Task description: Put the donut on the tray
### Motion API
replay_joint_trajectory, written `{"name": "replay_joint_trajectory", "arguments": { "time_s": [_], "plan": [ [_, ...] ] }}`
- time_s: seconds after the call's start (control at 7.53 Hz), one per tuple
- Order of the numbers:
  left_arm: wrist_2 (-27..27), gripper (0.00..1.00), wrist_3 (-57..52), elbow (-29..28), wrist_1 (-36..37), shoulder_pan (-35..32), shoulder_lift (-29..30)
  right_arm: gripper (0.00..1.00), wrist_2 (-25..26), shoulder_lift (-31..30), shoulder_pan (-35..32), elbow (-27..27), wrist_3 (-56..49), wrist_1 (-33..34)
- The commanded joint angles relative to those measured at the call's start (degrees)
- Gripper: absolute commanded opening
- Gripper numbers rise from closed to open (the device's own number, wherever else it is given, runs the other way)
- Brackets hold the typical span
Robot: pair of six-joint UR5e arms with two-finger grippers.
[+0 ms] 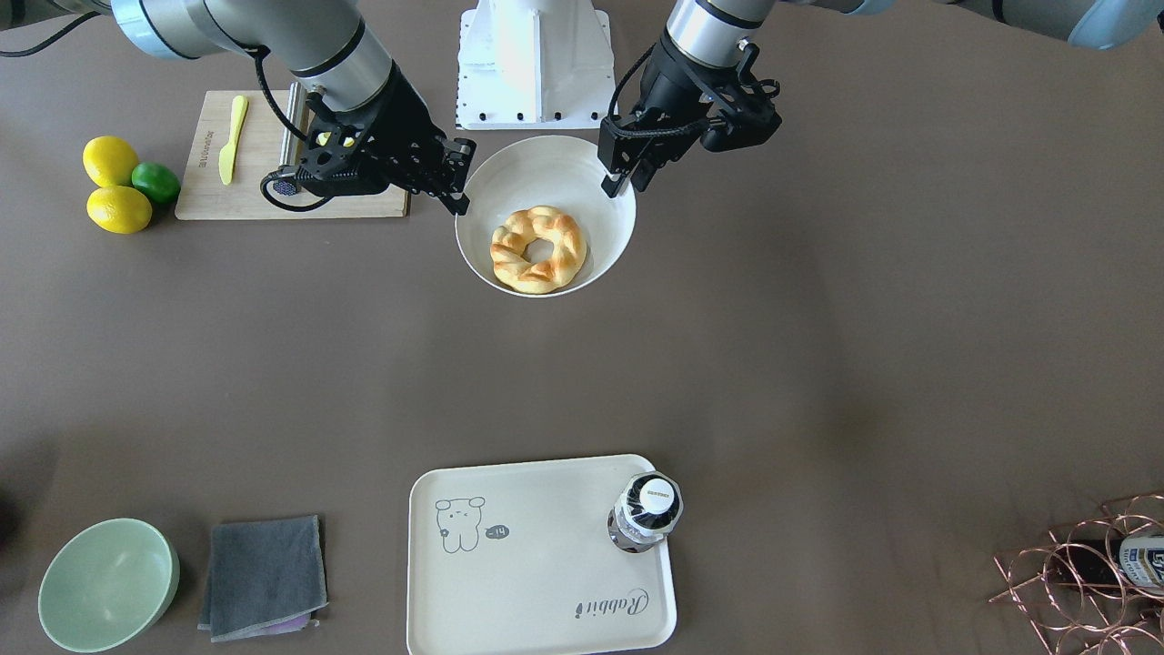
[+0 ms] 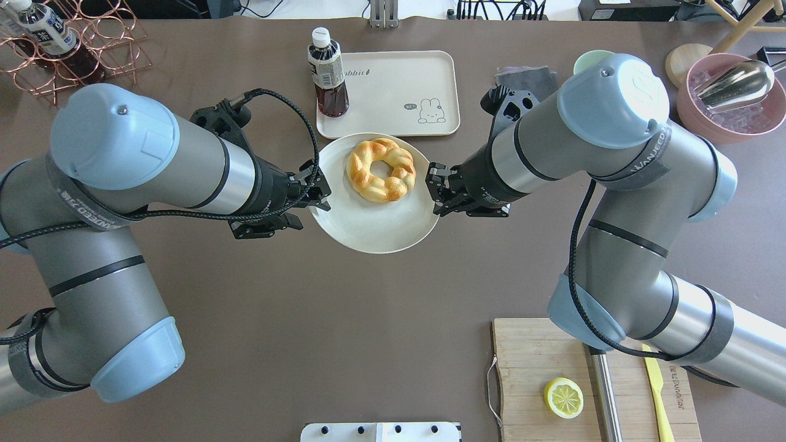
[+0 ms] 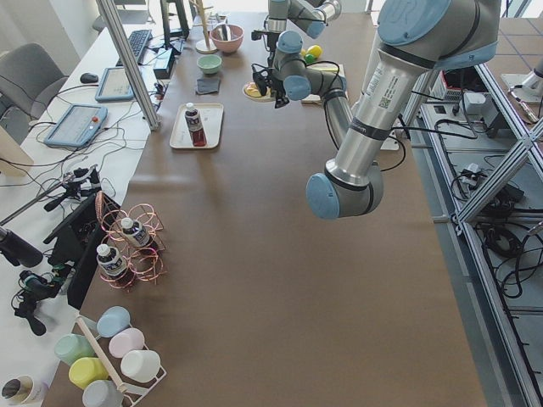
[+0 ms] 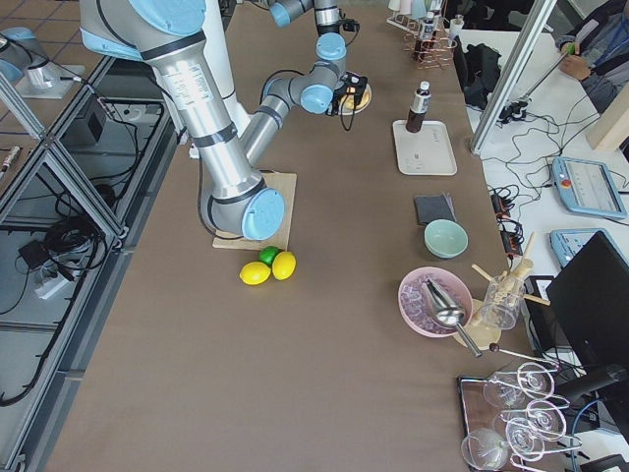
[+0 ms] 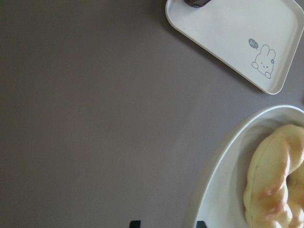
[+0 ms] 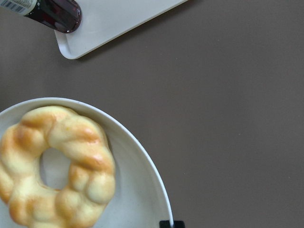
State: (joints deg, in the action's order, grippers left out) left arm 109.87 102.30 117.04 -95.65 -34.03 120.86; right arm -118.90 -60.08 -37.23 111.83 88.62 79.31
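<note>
The donut (image 2: 381,169) lies on a white plate (image 2: 368,228), toward the edge nearest the tray (image 2: 393,80), while the right claw (image 2: 433,190) is clenched on one rim and the left claw (image 2: 322,193) sits released at the opposite rim, fingers parted.

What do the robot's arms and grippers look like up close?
Both the left arm and right arm are grey metal tubes with pale blue joint caps, black rings and grey lettered straps. A black cable runs along each. The left gripper and right gripper are black, angular, two-fingered.
</note>
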Motion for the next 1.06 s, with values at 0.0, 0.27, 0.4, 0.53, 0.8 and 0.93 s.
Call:
{"name": "replay_joint_trajectory", "arguments": {
  "time_s": [0.0, 0.27, 0.4, 0.53, 0.8, 0.93],
  "plan": [
    [0.3, 0.97, -0.1, 1.3, 0.2, -0.9, -0.5, 0.00, 0.1, -1.5, 0.0, -0.2, -0.3, 0.0],
    [5.9, 0.97, -0.1, 2.0, 0.6, -5.1, -1.9, 0.00, 1.1, -0.7, -0.1, -2.3, 0.0, 0.1],
    [6.8, 0.97, -0.2, 3.1, 0.6, -5.6, -3.6, 0.00, 2.5, -0.8, -1.3, -4.5, 0.0, 0.1],
    [6.8, 0.97, -0.3, 3.8, 0.6, -5.8, -4.6, 0.00, 2.6, -0.7, -3.1, -7.4, 1.0, 0.1],
    [6.9, 0.97, -1.7, 6.6, 0.6, -6.0, -9.3, 0.00, 3.8, 6.1, -5.5, -17.7, 11.2, 0.1],
    [6.9, 0.97, -1.9, 7.1, 0.6, -6.0, -9.9, 0.00, 8.1, 13.9, -5.5, -27.5, 17.4, 0.1]
  ]
}}
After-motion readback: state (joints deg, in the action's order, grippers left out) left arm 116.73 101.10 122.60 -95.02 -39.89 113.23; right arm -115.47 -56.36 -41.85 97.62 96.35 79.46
